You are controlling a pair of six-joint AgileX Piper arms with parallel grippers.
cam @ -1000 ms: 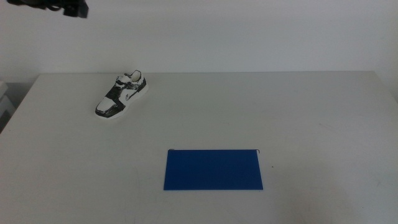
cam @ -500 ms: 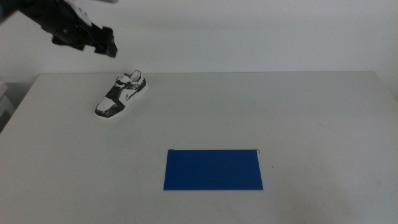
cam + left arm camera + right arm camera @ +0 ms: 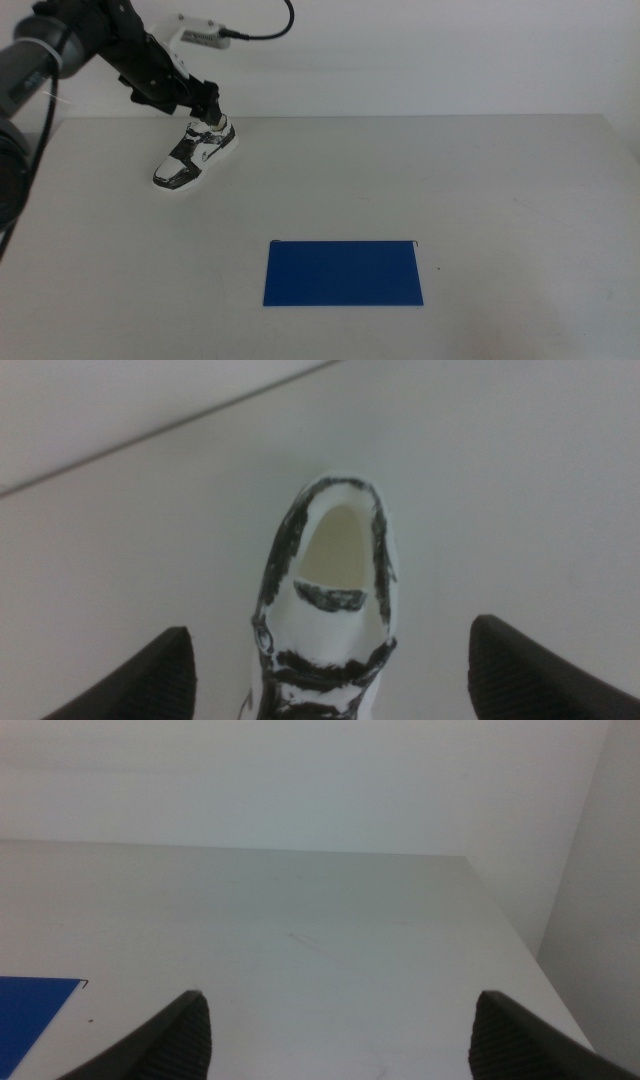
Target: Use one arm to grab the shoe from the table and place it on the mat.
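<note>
The black-and-white shoe point(image 3: 195, 155) lies on the table point(image 3: 500, 180) at the far left, heel toward the back. The left arm reaches in from the upper left, and its gripper point(image 3: 206, 106) hangs just above the shoe's heel. In the left wrist view the shoe's heel opening point(image 3: 335, 585) sits between the two wide-apart jaws of the left gripper point(image 3: 332, 632), which is open and does not touch it. The deep-blue mat point(image 3: 343, 272) lies flat at the front middle, empty. The right gripper point(image 3: 340, 1005) is open and empty and is out of the middle view.
A corner of the mat point(image 3: 30, 1010) shows in the right wrist view, with the table's right edge and a white wall beyond. A black cable and a white wrist block point(image 3: 200, 33) trail above the left arm.
The left arm has swung in from the upper left and come down to the right, from well above the table to just over the shoe's heel. Shoe and mat have not moved.
</note>
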